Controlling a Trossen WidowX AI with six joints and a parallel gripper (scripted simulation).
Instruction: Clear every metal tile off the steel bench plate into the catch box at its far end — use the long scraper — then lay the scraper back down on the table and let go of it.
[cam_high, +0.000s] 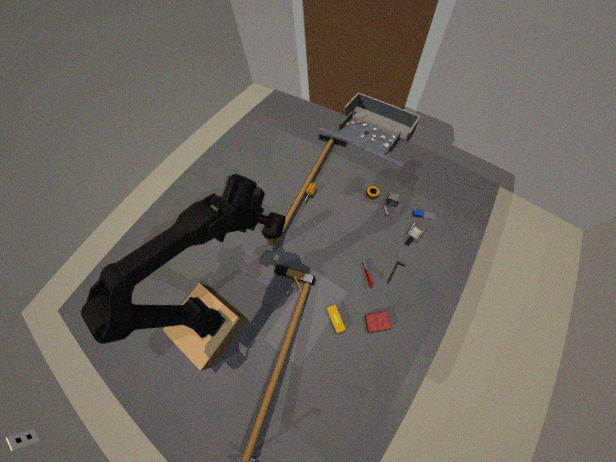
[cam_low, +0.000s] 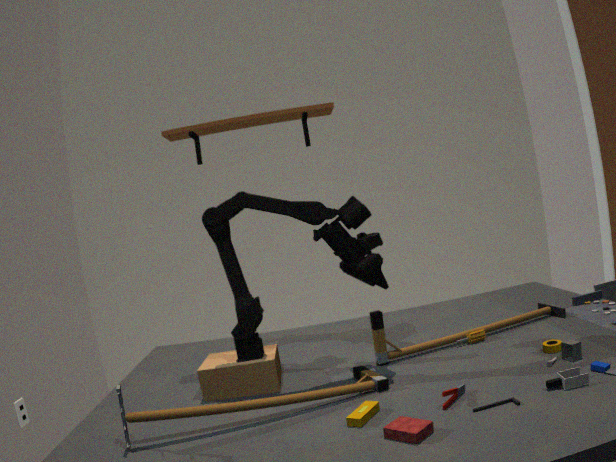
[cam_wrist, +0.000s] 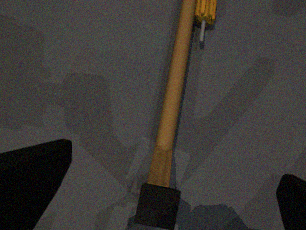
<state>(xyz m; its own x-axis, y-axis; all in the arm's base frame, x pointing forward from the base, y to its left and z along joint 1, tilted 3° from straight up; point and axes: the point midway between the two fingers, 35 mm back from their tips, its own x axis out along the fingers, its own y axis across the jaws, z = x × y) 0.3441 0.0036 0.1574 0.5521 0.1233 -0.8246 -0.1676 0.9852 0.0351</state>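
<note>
My gripper (cam_high: 275, 230) (cam_low: 381, 284) (cam_wrist: 176, 162) is open and empty, above the upright grip (cam_low: 378, 337) (cam_wrist: 158, 206) of the far long tool. That tool's wooden shaft (cam_high: 306, 185) (cam_low: 440, 343) (cam_wrist: 175, 95) lies along the table to a dark flat head (cam_high: 332, 137) (cam_low: 551, 310) beside the steel plate's near end. In the wrist view, the black cap is low between the fingers, beneath them. Several small tiles (cam_high: 374, 136) (cam_low: 606, 308) lie on the steel plate (cam_high: 354, 134). The catch box (cam_high: 382, 106) is at its far end; I see no tiles in it.
A second long-handled tool (cam_high: 280, 360) (cam_low: 250, 404) lies nearer, its thin head (cam_low: 123, 417) at the other end. A yellow-handled item (cam_high: 311, 189) (cam_low: 476, 336) (cam_wrist: 205, 11) touches or nearly touches the far shaft. A yellow block (cam_high: 336, 319), red block (cam_high: 378, 322) and several small tools lie to the right.
</note>
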